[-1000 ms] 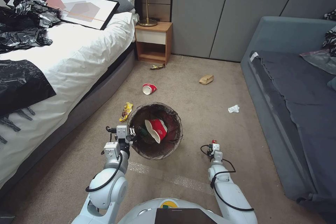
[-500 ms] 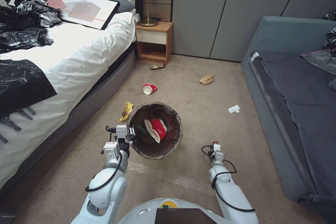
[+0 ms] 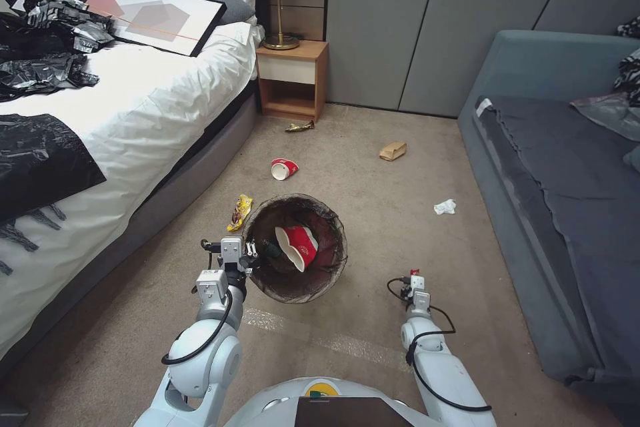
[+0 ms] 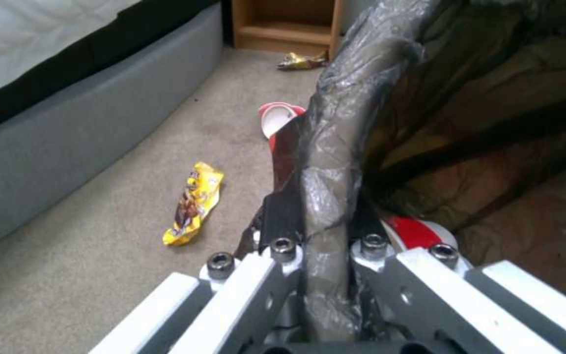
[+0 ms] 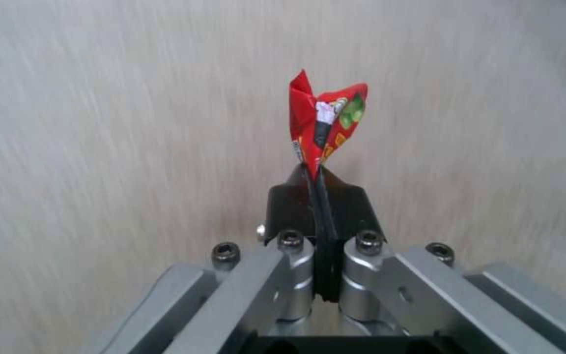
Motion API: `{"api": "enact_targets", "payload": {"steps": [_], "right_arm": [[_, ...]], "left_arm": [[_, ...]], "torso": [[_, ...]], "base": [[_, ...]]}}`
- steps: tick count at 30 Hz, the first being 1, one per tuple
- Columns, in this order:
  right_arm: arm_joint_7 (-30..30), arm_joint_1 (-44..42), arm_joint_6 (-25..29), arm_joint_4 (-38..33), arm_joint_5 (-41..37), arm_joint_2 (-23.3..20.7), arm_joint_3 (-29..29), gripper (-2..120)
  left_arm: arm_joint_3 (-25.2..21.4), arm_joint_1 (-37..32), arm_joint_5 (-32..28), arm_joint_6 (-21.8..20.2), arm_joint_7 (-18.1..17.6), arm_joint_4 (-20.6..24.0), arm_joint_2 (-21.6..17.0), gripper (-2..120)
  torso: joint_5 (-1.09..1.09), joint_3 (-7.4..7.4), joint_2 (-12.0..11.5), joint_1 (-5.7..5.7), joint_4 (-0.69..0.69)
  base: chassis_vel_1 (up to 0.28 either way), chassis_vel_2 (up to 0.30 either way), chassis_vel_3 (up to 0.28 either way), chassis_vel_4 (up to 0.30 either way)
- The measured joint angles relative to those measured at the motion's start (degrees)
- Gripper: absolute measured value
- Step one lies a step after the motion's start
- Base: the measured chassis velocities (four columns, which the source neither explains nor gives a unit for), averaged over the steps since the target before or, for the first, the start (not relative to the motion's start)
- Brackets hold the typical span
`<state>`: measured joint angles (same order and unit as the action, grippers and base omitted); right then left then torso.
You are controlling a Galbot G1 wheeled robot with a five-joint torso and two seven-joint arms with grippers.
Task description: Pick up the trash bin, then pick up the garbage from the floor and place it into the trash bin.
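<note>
Left hand (image 3: pixel 257 255) is clamped on the bag-covered rim of the trash bin (image 3: pixel 297 283), which sits mid-carpet beside the bed (image 3: pixel 133 120) with a red-and-white cup (image 3: pixel 298 247) inside. Right hand (image 3: pixel 415 275) is pinching a red snack wrapper (image 5: pixel 325 120) low over the floor, right of the bin. A yellow wrapper (image 3: pixel 241 211), another cup (image 3: pixel 284 168), a cardboard piece (image 3: pixel 393 150) and a tissue (image 3: pixel 445 207) lie on the carpet.

Trash bin (image 3: pixel 295 248) center floor, 1 cup (image 3: pixel 297 247) in it. Left gripper (image 3: pixel 248 255) on its left rim, right gripper (image 3: pixel 413 276) to its right. Wrapper (image 3: pixel 241 211) just left of bin, another cup (image 3: pixel 284 168) behind it. Bed (image 3: pixel 133 107) left, sofa (image 3: pixel 567 180) right, nightstand (image 3: pixel 293 80) behind.
</note>
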<state>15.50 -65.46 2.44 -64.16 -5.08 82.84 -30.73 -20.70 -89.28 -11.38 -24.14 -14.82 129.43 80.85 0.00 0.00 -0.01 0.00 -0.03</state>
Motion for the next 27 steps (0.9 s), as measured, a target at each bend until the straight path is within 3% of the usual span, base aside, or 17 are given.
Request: {"api": "enact_targets", "payload": {"steps": [2,4,7,14,19,21,22,24,27], "right_arm": [[0.1,-0.3,1.2,-0.8,0.6,0.1,0.0,0],[0.2,-1.4,6.1,-3.7,2.6,0.4,0.2,0],[0.2,-1.8,7.2,-4.8,2.9,0.4,0.4,0],[-0.8,-4.4,13.0,-14.9,3.8,0.6,2.2,0],[-4.4,-5.6,16.6,-20.9,5.2,0.6,2.8,0],[-14.5,-6.9,22.7,-30.4,6.7,0.6,4.2,0],[-14.5,-6.9,22.7,-30.4,6.7,0.6,4.2,0],[-24.7,-8.7,26.9,-38.6,5.3,0.0,7.3,0],[-29.3,-10.4,27.4,-43.6,3.2,-1.1,10.0,0]], "left_arm": [[0.0,0.0,0.0,0.0,0.0,-0.1,0.0,0],[0.1,0.0,0.0,0.0,0.0,-0.3,0.1,0],[0.1,0.0,0.0,0.0,0.0,-0.3,0.1,0],[0.4,0.0,-0.1,-0.3,0.1,-0.5,0.1,0],[0.5,0.0,-0.1,-0.3,0.2,-0.8,0.1,0],[0.5,0.2,-0.1,-0.4,0.3,-1.1,0.2,0],[0.5,0.2,-0.1,-0.4,0.3,-1.1,0.2,0],[0.8,0.2,-0.2,-0.5,0.5,-1.2,0.2,0],[1.0,0.2,-0.3,-0.5,0.7,-1.6,0.2,0]], "torso": [[-0.01,0.00,0.0,0.00,0.00],[0.00,0.00,0.0,0.00,0.02],[0.00,0.00,0.0,0.00,0.02],[0.00,0.00,0.0,0.00,0.04],[-0.01,0.00,0.0,0.00,0.02],[-0.01,-0.01,0.0,0.00,0.03],[-0.01,-0.01,0.0,0.00,0.03],[-0.01,-0.01,0.0,0.00,0.03],[-0.01,-0.01,0.0,0.00,0.03]], "base": [[0.000,0.000,0.000,0.000],[0.000,0.000,0.000,0.000],[0.000,0.000,0.000,0.000],[0.000,0.000,0.000,0.000],[0.000,0.000,0.000,0.000],[0.000,0.000,0.000,0.000],[0.000,0.000,0.000,0.000],[0.000,0.000,0.000,0.000],[0.000,0.000,0.000,0.000]]}}
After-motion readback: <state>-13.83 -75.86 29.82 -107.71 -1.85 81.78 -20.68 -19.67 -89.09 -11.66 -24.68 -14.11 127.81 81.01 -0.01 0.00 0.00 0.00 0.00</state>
